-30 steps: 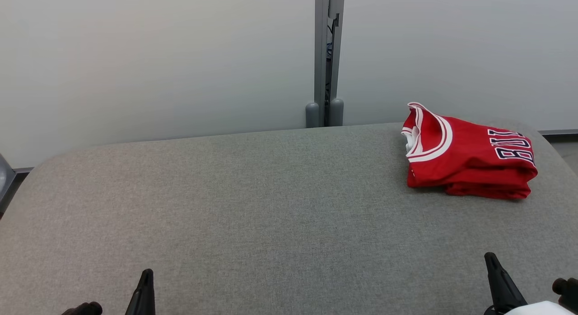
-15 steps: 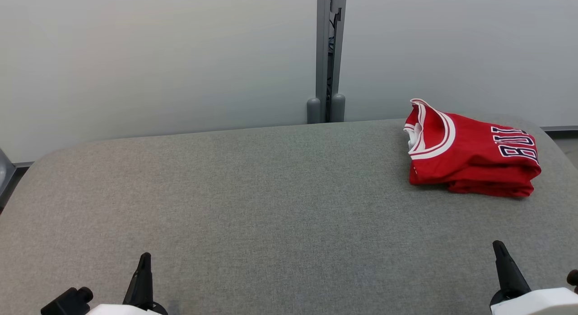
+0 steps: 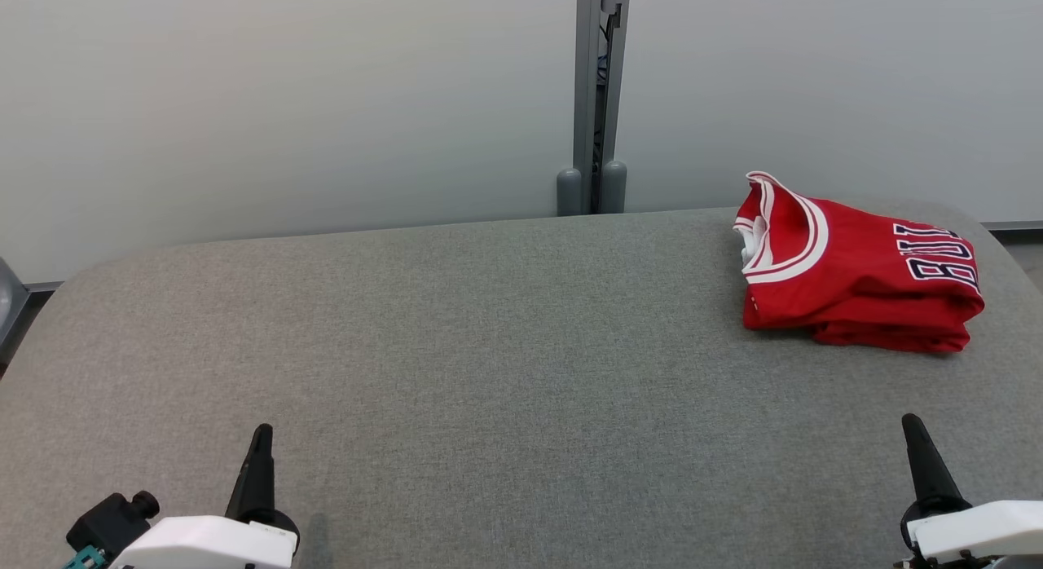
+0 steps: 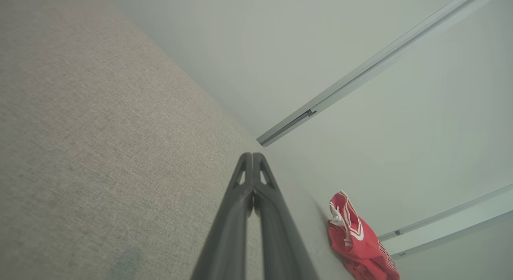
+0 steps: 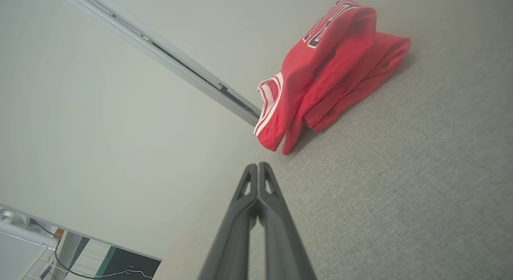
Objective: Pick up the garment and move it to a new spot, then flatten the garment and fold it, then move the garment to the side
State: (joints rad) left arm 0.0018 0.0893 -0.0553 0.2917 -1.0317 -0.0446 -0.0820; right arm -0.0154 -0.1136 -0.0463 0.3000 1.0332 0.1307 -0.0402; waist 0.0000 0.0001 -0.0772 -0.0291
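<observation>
The garment [image 3: 860,275] is a red jersey with white trim and dark lettering, folded into a compact stack at the far right of the grey padded table [image 3: 489,349]. It also appears in the left wrist view [image 4: 360,242] and the right wrist view [image 5: 320,75]. My left gripper [image 3: 259,447] is shut and empty near the table's front left, far from the jersey. At the front right, my right gripper [image 3: 917,438] is shut and empty, well short of the stack. In the wrist views the fingertips of the left gripper [image 4: 253,155] and the right gripper [image 5: 257,165] meet with nothing between them.
Pale wall panels stand behind the table, joined by a grey vertical post [image 3: 593,104] at the far edge. The table's rounded corners fall away at the left [image 3: 33,324] and the right [image 3: 1010,259]. Wide bare grey fabric lies between both grippers and the jersey.
The camera has tilted, so the whole scene sits slightly higher. Both grippers show further up in view, with more of their white wrists visible. The jersey lies unmoved on the table.
</observation>
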